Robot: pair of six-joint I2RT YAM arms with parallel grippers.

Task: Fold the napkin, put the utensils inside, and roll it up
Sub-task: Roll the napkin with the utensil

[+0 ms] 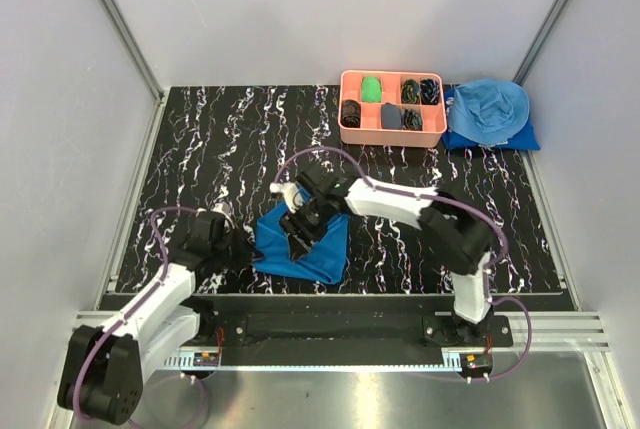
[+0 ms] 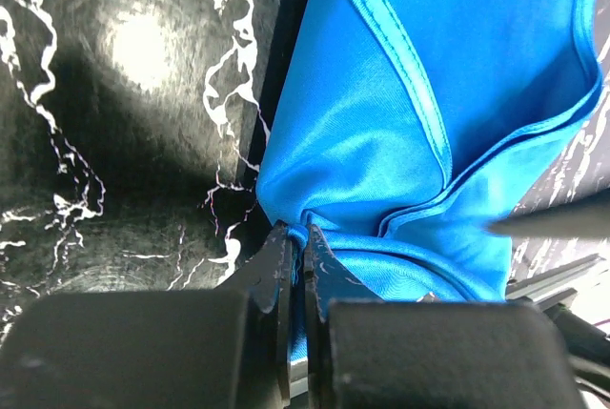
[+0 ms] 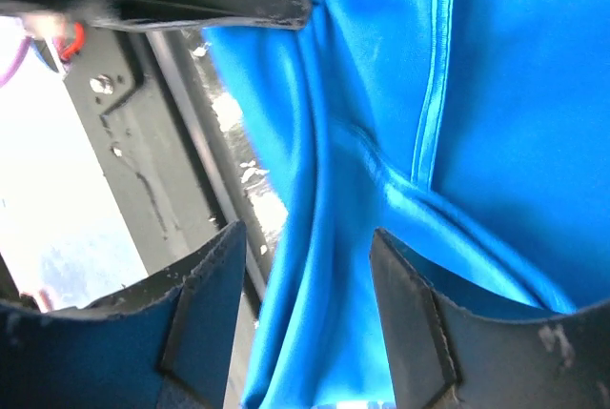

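The royal-blue napkin (image 1: 318,249) lies bunched on the black marbled table near its front edge. My left gripper (image 1: 246,243) is at the napkin's left end. In the left wrist view its jaws (image 2: 297,237) are shut on a pinched fold of the napkin (image 2: 381,132). My right gripper (image 1: 298,237) hangs over the middle of the cloth. Its fingers (image 3: 214,280) stand apart in the right wrist view, open (image 3: 305,261), with a ridge of the napkin (image 3: 324,237) lying loose between them. The utensils are out of view.
A pink compartment tray (image 1: 345,107) of small items stands at the back right, next to a paler sky-blue heap of cloth (image 1: 490,109). The table's front edge and metal rail (image 1: 330,301) run just below the napkin. Grey walls close in both sides.
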